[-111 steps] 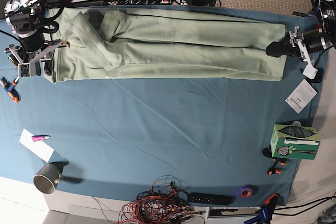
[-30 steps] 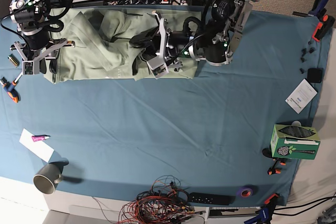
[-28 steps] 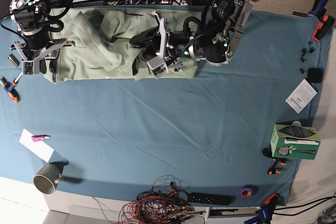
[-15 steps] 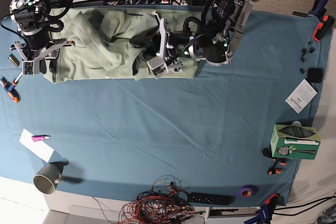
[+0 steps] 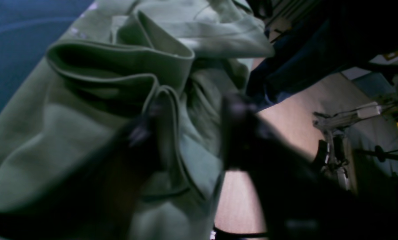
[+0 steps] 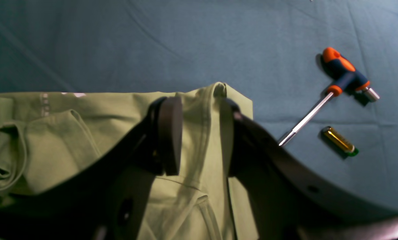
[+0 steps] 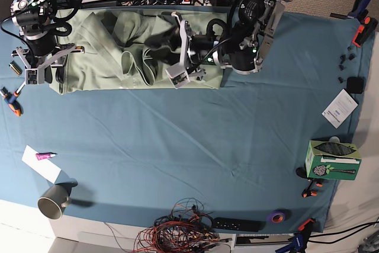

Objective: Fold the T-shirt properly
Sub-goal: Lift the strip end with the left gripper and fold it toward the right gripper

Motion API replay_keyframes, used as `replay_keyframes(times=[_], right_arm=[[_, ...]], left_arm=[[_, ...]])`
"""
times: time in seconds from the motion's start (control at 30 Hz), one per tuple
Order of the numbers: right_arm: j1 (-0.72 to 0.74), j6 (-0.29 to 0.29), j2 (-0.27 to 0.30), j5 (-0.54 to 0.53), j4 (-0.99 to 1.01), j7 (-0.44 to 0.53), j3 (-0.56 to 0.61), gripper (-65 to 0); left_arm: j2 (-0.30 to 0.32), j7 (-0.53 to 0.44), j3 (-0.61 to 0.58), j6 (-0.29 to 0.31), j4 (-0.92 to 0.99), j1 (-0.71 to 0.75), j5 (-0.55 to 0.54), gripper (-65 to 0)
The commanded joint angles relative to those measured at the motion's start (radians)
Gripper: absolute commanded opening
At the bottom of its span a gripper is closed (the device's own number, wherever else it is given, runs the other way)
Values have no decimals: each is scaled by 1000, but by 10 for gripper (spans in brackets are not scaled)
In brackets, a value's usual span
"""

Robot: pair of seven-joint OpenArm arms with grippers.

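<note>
The shirt (image 7: 118, 51) lies lengthwise along the table's (image 7: 177, 146) far left, bunched under the left gripper (image 7: 177, 57), whose grip I cannot tell; the right gripper (image 6: 199, 133) straddles its left end, part-open.

The left arm reaches across, its left gripper (image 7: 177, 48) raised with fingers either side of a fabric fold. The right gripper (image 6: 197, 133) hangs downward, fingers parted around cloth.
</note>
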State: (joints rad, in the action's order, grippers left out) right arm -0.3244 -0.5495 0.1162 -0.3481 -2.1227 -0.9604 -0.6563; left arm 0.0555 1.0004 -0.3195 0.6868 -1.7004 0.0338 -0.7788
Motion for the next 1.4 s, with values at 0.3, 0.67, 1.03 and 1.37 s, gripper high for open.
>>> replay_keyframes(times=[0.3, 0.67, 1.03, 1.37], right_arm=[[3, 1, 11, -10, -16, 30, -5, -453], [3, 1, 11, -10, -16, 31, -5, -453], [6, 1, 11, -10, -16, 38, -5, -453], [6, 1, 11, -10, -16, 38, -5, -453]], left_arm=[[-8, -60, 2, -196, -14, -11, 124, -650], [-8, -96, 1, -314, -14, 0, 257, -650], [-9, -111, 1, -313, -14, 58, 244, -650], [-19, -100, -183, -313, -14, 58, 233, -650]])
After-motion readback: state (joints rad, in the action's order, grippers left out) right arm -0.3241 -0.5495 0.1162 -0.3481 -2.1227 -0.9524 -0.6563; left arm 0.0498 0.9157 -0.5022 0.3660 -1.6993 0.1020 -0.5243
